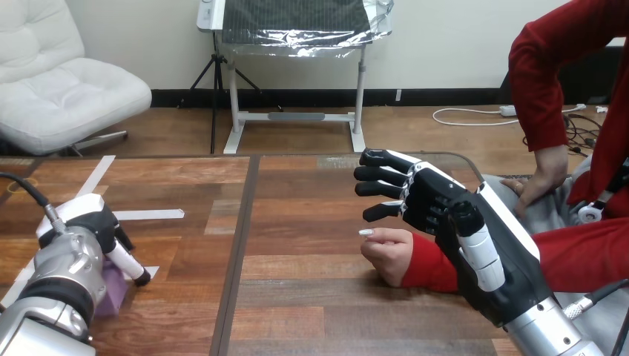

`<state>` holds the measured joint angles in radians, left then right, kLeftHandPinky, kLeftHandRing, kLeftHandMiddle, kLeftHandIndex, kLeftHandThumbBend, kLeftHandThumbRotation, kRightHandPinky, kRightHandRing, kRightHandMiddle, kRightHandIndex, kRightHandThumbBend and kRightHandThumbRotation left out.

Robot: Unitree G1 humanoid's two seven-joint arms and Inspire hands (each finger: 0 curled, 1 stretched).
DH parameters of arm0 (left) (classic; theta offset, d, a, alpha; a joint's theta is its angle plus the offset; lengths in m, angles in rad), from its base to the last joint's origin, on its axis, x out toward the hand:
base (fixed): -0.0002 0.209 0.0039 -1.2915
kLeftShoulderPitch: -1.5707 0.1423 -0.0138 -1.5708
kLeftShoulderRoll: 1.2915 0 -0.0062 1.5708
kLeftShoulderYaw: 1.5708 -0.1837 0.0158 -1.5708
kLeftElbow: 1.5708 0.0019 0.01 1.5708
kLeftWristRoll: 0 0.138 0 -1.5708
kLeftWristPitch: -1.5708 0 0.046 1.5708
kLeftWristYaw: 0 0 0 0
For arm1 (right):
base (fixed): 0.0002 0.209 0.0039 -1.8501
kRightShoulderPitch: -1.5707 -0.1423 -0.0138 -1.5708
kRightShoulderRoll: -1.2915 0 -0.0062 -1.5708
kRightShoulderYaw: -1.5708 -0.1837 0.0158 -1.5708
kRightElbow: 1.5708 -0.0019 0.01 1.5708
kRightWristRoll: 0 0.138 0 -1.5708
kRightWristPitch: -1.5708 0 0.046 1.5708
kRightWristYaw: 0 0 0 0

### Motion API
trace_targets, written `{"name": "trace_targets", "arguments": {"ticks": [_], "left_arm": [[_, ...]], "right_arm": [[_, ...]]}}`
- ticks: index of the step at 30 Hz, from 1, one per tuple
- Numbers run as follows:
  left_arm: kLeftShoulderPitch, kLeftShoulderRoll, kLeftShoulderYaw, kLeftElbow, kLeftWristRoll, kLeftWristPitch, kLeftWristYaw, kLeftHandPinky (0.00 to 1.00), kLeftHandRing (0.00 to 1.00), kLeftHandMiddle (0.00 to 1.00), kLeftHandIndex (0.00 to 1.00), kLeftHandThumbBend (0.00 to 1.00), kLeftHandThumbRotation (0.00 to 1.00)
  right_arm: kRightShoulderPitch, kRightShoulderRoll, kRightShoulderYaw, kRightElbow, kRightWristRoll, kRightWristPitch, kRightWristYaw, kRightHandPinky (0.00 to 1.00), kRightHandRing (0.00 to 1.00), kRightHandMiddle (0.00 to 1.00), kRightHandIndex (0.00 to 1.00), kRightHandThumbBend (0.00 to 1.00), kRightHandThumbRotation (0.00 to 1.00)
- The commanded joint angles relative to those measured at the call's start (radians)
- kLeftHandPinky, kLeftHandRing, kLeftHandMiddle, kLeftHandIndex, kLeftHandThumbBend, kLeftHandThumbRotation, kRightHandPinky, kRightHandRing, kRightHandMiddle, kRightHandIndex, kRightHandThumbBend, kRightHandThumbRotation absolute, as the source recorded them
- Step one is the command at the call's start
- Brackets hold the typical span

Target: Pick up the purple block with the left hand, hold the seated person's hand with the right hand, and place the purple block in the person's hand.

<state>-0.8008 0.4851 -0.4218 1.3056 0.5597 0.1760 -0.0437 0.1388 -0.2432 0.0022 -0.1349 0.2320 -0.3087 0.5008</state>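
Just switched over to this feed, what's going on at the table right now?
The robot's left hand is down over the purple block at the near left of the table. The block looks to lie on the wood, and whether it is gripped cannot be told. The right hand is open, fingers straight, just above and beside the person's hand, which rests loosely closed on the table. It does not hold it, and the block is not yet handed over.

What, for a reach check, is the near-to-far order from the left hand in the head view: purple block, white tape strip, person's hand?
1. purple block, close beside the left hand.
2. white tape strip, just to its right.
3. person's hand, far over at right.
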Motion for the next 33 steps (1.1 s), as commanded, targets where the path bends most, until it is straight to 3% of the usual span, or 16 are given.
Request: {"name": "trace_targets", "arguments": {"ticks": [1, 16, 33], "left_arm": [[-0.008, -0.026, -0.007, -0.003, 0.01, 0.006, 0.01, 0.29, 0.37, 0.47, 0.53, 0.7, 0.0], [-0.013, -0.023, -0.01, -0.003, 0.013, 0.014, 0.0, 0.31, 0.39, 0.48, 0.52, 0.73, 0.0], [-0.006, -0.015, 0.003, -0.011, 0.004, -0.016, 0.02, 0.3, 0.38, 0.46, 0.51, 0.74, 0.0]], "right_arm": [[-0.034, -0.006, -0.013, -0.031, 0.012, -0.017, -0.001, 0.69, 0.8, 0.82, 0.83, 0.92, 1.0], [-0.038, -0.005, -0.013, -0.029, 0.018, -0.013, 0.005, 0.69, 0.81, 0.83, 0.83, 0.92, 1.0], [-0.036, -0.003, -0.012, -0.029, 0.012, -0.015, 0.002, 0.69, 0.8, 0.82, 0.83, 0.91, 1.0]]}}
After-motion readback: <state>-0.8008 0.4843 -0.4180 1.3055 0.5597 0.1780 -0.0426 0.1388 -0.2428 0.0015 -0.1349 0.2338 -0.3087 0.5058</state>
